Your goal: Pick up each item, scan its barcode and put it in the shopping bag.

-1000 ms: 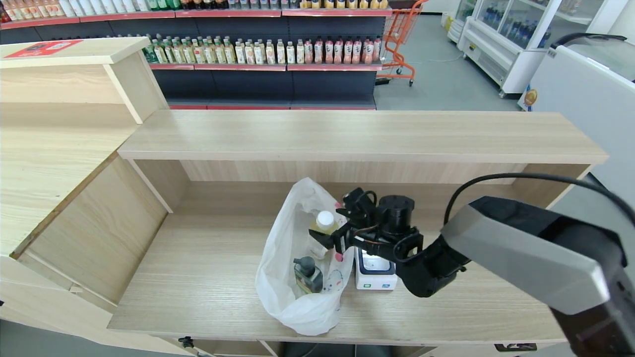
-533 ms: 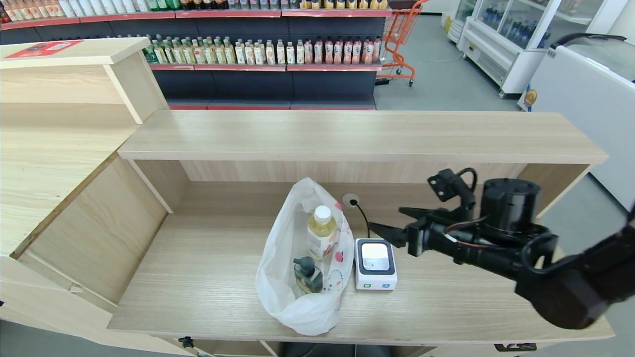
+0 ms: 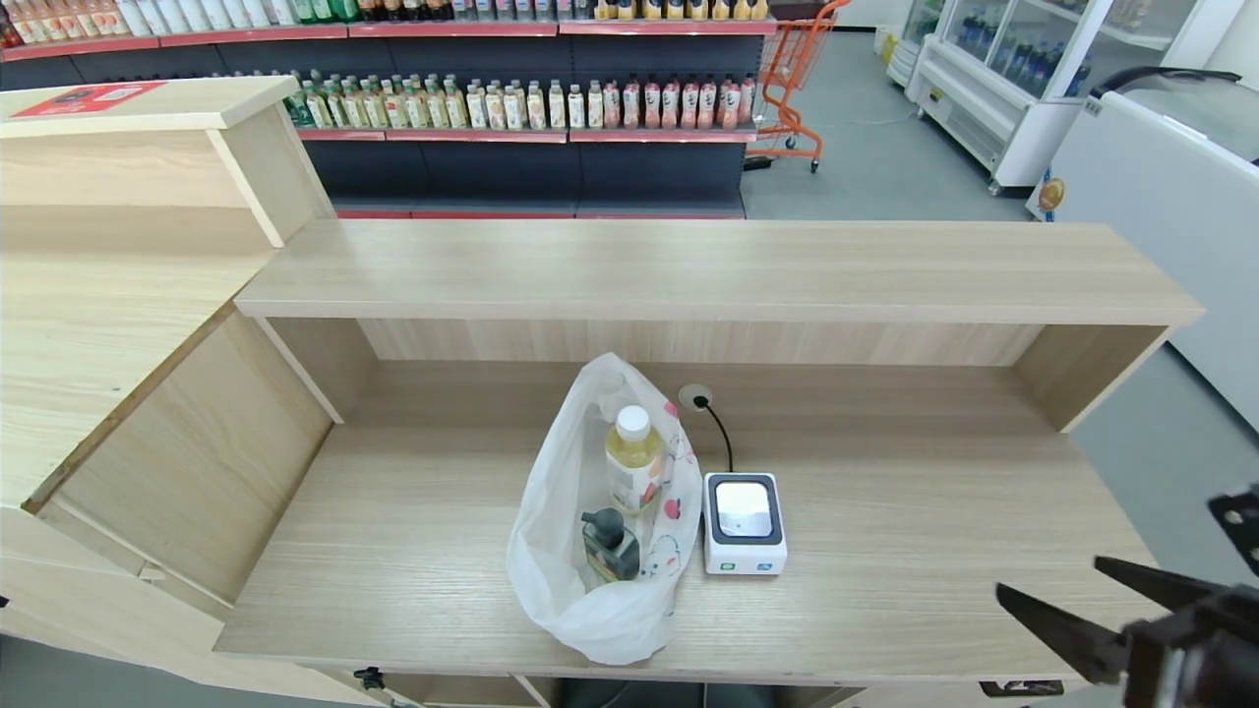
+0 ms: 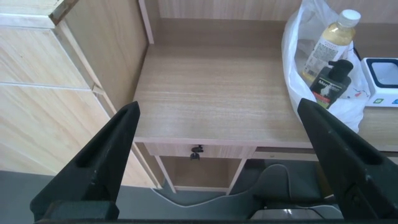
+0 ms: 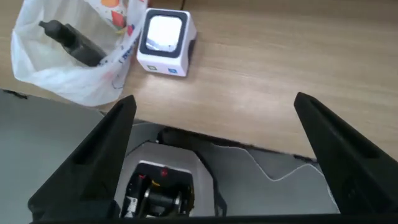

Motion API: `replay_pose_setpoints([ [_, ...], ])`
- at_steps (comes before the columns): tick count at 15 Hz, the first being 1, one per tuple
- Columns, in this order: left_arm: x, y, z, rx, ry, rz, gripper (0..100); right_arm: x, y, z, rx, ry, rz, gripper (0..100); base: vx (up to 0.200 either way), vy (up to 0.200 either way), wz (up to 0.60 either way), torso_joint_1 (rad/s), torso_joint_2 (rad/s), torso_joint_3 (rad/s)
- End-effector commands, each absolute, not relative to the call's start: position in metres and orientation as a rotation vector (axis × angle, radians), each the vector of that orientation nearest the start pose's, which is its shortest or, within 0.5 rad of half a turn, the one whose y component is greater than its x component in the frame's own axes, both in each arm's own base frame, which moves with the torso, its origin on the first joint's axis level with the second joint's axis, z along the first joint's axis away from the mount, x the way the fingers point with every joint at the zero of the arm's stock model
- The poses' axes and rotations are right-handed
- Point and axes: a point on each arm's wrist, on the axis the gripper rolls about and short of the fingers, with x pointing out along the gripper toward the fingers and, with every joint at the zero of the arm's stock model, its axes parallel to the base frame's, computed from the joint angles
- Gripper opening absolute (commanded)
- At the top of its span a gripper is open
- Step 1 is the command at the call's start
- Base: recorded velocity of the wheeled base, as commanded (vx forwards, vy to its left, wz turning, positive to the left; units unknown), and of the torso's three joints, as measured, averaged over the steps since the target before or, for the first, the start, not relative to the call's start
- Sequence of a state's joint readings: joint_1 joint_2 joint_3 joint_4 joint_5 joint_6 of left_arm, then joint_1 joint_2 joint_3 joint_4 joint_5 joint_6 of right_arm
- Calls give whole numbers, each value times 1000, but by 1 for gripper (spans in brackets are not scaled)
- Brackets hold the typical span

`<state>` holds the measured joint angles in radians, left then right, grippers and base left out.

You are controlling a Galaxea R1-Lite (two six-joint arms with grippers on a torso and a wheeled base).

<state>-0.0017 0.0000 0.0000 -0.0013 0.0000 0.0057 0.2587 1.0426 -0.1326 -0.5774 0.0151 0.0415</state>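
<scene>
A white plastic shopping bag (image 3: 551, 536) stands open on the lower wooden counter (image 3: 393, 531). Inside it a yellow drink bottle (image 3: 632, 462) with a white cap stands upright, and a dark pump bottle (image 3: 610, 547) sits in front of it. The white barcode scanner (image 3: 745, 521) is just right of the bag, touching its side. My right gripper (image 3: 1048, 578) is open and empty, off the counter's front right corner. In the right wrist view the scanner (image 5: 163, 40) and bag (image 5: 62, 78) lie beyond the spread fingers. My left gripper (image 4: 219, 106) is open and empty, held off the counter's front left, with the bag (image 4: 292, 37) off to one side.
A black cable (image 3: 723, 433) runs from the scanner to a hole in the counter top. A raised ledge (image 3: 708, 265) overhangs the counter's back, and a wooden side panel (image 3: 197, 462) closes its left end. Store shelves (image 3: 531, 103) of bottles stand behind.
My right gripper moved away from the yellow bottle in the bag and pulled back to the right and toward the front. The bottle stays upright in the bag.
</scene>
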Motion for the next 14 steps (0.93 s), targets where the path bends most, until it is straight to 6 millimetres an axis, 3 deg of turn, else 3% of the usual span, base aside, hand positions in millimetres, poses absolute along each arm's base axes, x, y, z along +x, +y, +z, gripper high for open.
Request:
replay_pose_setpoints([
  [1,-23,0,76,6,-2,-2,100,18,1,97,11,243,72,100,0,0,0,0,0,0],
  [2,-23,0,76,6,-2,-2,100,3,0,87,1,224,33,100,0,0,0,0,0,0],
  [6,-23,0,76,6,-2,-2,100,-21,1,79,-72,-4,18,100,0,0,0,0,0,0],
  [14,-23,0,76,6,-2,-2,100,-23,0,76,-57,-6,11,100,0,0,0,0,0,0],
])
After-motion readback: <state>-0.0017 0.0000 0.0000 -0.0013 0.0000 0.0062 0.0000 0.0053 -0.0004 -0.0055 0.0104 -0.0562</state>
